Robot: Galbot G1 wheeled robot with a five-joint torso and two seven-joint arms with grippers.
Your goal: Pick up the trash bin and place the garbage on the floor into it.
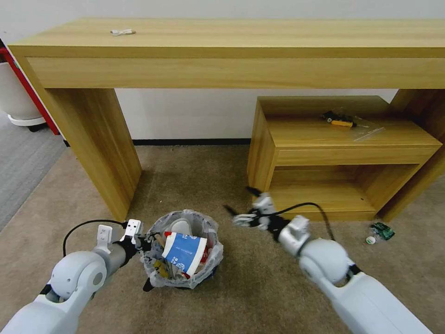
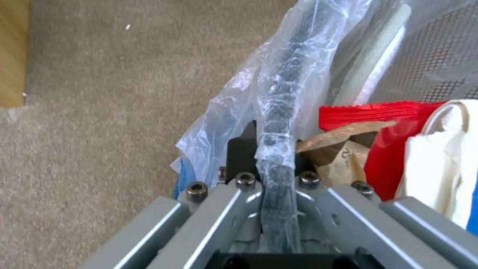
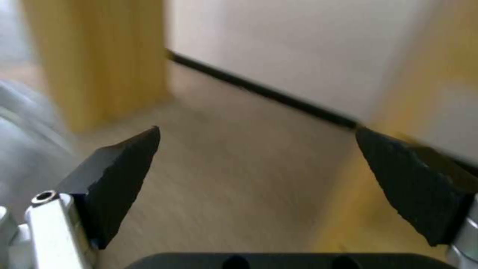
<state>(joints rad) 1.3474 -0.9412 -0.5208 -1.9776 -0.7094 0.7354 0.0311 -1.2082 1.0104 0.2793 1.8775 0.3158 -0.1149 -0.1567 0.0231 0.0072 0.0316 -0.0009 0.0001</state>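
1. Crinkled clear plastic hides most of the trash bin; you see only a dark sliver of its base at 6 o'clock, and the rim is wrapped in the bag.
2. Your left gripper is clamped on that rim, bag and all; in the left wrist view the black pads pinch the bagged edge between them, jaws narrow.
3. The bin stands upright on the carpet, mouth up, long axis vertical, at 6 o'clock of the head view, just beside the tall table's leg.
4. Inside: blue-white carton tilted on top, red wrapper, a brown paper scrap; deeper contents are hard to make out.
5. Your right gripper hovers at 1 to 2 o'clock of the bin, apart from it, jaws wide and holding nothing; its wrist view is blurred.
6. Green bottle lies on the carpet at 4 o'clock, well apart from both grippers; its axis is too small to tell.
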